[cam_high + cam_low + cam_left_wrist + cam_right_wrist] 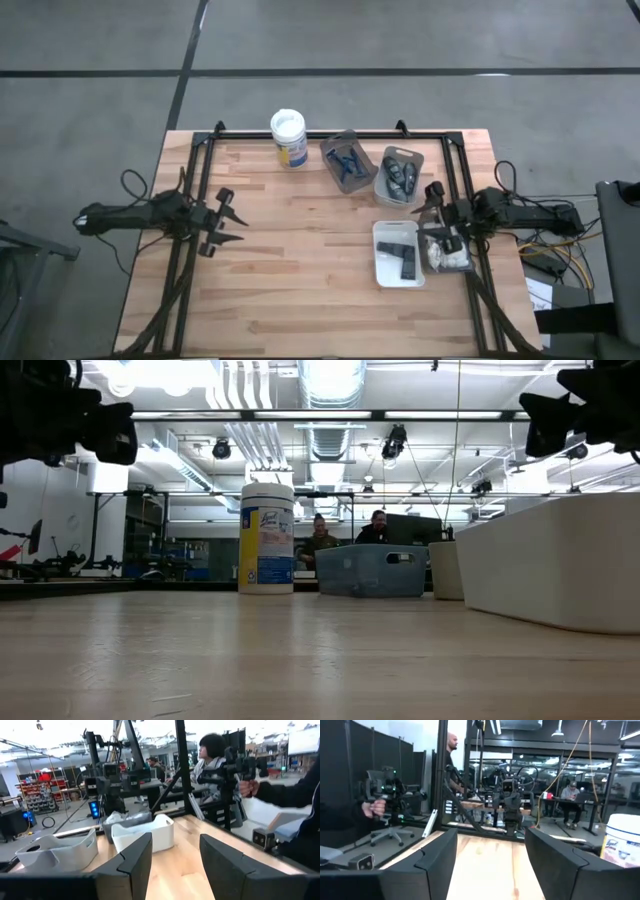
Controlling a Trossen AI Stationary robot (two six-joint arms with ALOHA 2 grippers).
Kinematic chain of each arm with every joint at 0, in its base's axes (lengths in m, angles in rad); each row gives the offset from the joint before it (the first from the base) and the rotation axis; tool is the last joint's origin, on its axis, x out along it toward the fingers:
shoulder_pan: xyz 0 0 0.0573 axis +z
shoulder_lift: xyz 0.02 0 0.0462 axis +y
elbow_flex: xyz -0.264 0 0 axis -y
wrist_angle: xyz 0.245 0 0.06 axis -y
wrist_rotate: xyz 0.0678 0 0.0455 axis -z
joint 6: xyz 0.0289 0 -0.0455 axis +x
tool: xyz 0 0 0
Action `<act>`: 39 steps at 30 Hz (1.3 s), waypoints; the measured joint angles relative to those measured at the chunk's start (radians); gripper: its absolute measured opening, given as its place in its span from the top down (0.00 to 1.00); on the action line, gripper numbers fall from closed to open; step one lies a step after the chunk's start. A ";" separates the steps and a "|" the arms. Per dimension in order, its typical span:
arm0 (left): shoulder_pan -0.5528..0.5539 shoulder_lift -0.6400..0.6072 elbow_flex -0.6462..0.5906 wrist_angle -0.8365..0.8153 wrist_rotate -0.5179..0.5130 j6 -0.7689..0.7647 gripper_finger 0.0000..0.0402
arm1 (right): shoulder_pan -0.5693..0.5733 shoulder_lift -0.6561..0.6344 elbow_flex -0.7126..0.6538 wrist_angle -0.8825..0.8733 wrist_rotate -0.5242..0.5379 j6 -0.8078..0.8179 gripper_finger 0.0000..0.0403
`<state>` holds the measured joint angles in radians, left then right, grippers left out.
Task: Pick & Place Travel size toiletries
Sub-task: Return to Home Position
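Left pincer: seen from above, it hangs over the left side of the table, fingers part open, nothing in them
Right pincer: about half open and empty too, by the right edge, just beside the white tray
Razors: blue, in a grey tray near the far edge
Bottles: dark, in the second grey tray right next to it
Tubes: black, lying in the white tray
Packets: white, in a dark bin against the right edge
Tub: upright at the far edge, left of the razors
Open room: big stretch of wood between the pincers and along the near edge
Low view: tub and a grey tray at the far edge, white tray wall on the right
Left wrist: fingers part open, trays ahead, a person past the edge
Right wrist: fingers about half open, planks run straight across to the left arm
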<state>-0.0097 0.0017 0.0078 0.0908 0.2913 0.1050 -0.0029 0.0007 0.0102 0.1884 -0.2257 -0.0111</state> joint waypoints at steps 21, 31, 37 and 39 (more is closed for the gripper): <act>-0.001 0.038 -0.002 -0.043 0.000 0.088 0.57 | 0.000 0.025 -0.001 -0.144 -0.011 -0.043 0.30; -0.001 0.174 -0.002 -0.051 -0.098 -0.168 0.57 | 0.000 0.110 -0.001 -0.143 -0.006 0.168 0.23; -0.001 0.220 -0.002 -0.050 -0.235 -0.238 0.57 | 0.000 0.126 -0.001 -0.126 0.167 0.191 0.19; -0.001 0.221 -0.002 -0.052 -0.240 -0.248 0.57 | 0.000 0.123 -0.001 -0.116 0.174 0.188 0.17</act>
<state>-0.0105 0.2225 0.0063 0.0388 0.0513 -0.1426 -0.0029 0.1233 0.0093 0.0720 -0.0513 0.1764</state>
